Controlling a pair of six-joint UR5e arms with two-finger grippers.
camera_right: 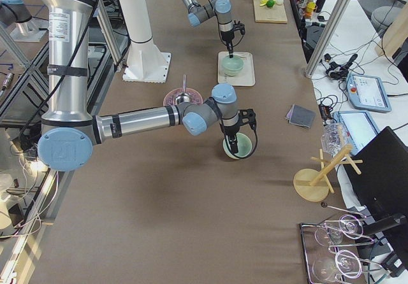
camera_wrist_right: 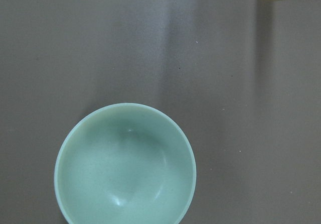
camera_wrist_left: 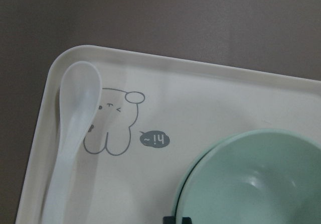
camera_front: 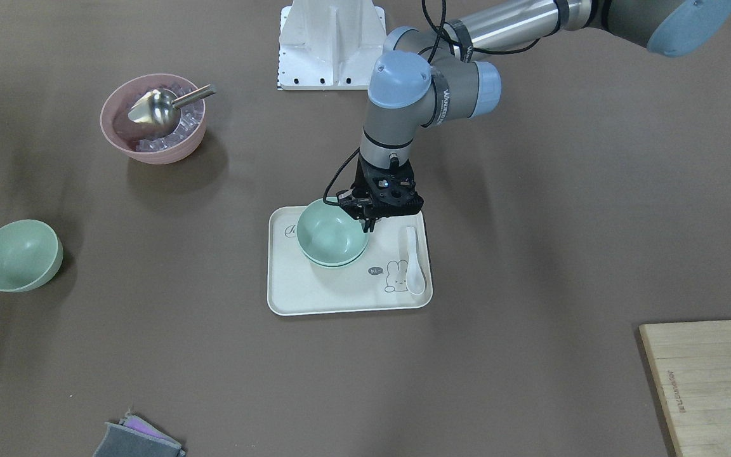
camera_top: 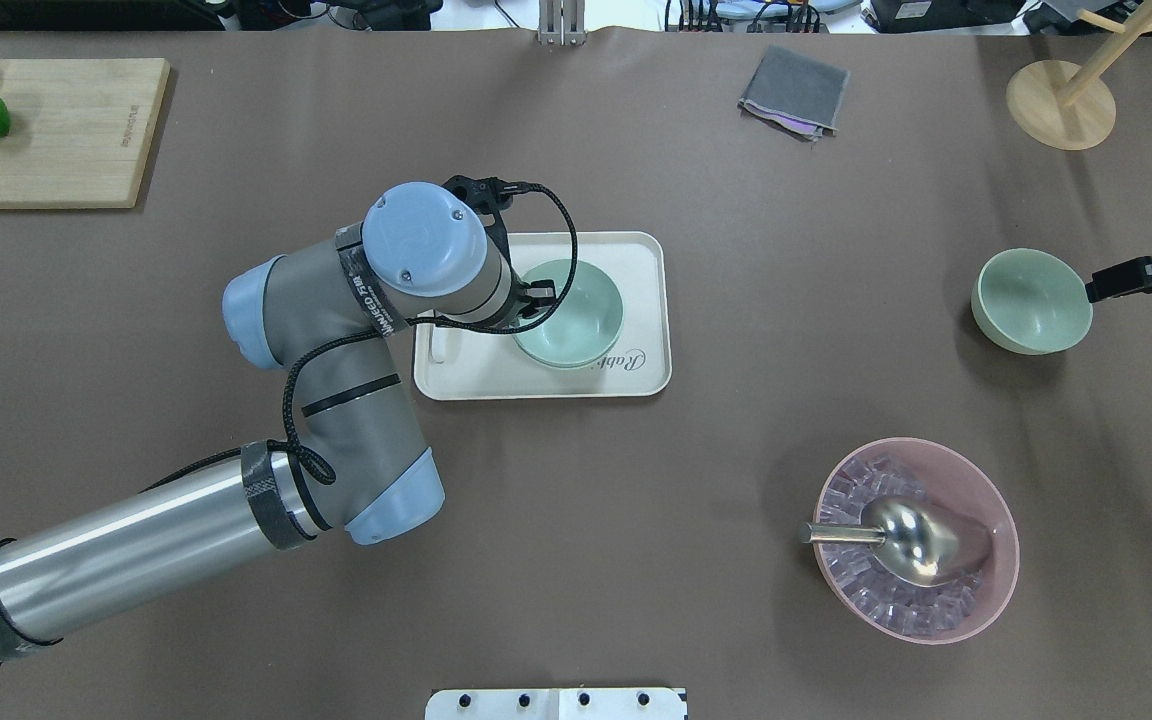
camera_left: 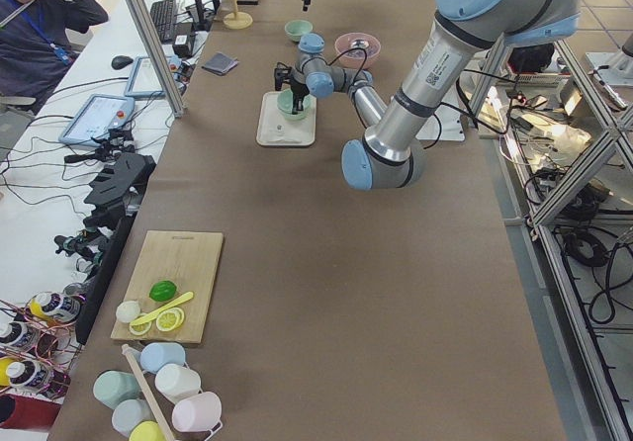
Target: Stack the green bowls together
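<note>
Two green bowls (camera_front: pixel 330 236) sit nested on the cream tray (camera_front: pixel 340 295); the lower bowl's rim (camera_front: pixel 334 262) shows just under the upper one. My left gripper (camera_front: pixel 367 223) is shut on the upper bowl's rim on the side toward the spoon; its dark fingertips (camera_wrist_left: pixel 178 219) show at that rim in the left wrist view. The third green bowl (camera_top: pixel 1026 298) stands alone on the table far to my right, and shows at the lower left of the right wrist view (camera_wrist_right: pixel 125 166). My right gripper (camera_top: pixel 1096 290) hovers beside and above its rim, open and empty.
A white spoon (camera_front: pixel 413 260) lies on the tray next to the stack. A pink bowl (camera_top: pixel 916 540) with ice and a metal scoop stands near my right side. There is also a cutting board (camera_top: pixel 56 130) with fruit, a grey cloth (camera_top: pixel 794 92) and a wooden stand (camera_top: pixel 1061 105).
</note>
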